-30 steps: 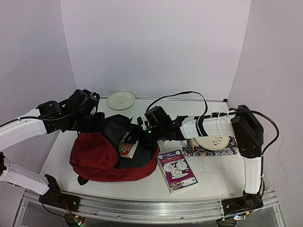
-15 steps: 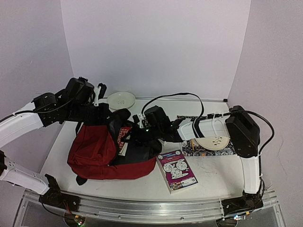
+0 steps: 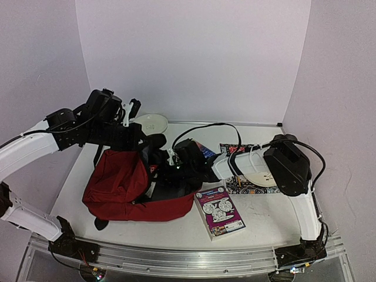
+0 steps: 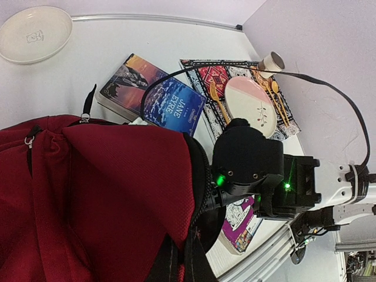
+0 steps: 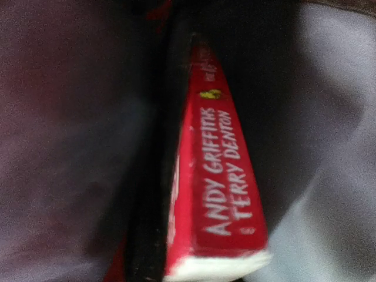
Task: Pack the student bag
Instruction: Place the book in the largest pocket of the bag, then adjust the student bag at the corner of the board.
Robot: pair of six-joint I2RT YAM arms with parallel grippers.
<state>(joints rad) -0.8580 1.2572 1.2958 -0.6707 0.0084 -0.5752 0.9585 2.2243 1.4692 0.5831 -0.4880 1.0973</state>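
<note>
student bag (image 3: 114, 182): dark red cloth, black straps and zip, grey inside
book in the bag (image 5: 226, 194): red edge with white letters
book by the bag (image 3: 219, 211): purple cover, black and white drawings
far book (image 4: 154, 94): blue cover, white letters
plate (image 4: 249, 106): pink and cream halves
mat (image 4: 202, 73): busy red, black and white pattern
bowl (image 4: 32, 35): cream white with a small drawing in the middle
tabletop (image 3: 264, 226): white

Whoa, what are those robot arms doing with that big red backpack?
They are packing the student bag. The left end effector is shut on the bag's black rim, holding its mouth up and open. The right end effector reaches inside, where a red book sits; whether it grips that book cannot be seen. A purple book and a blue book lie on the table outside the bag, not packed yet.
</note>
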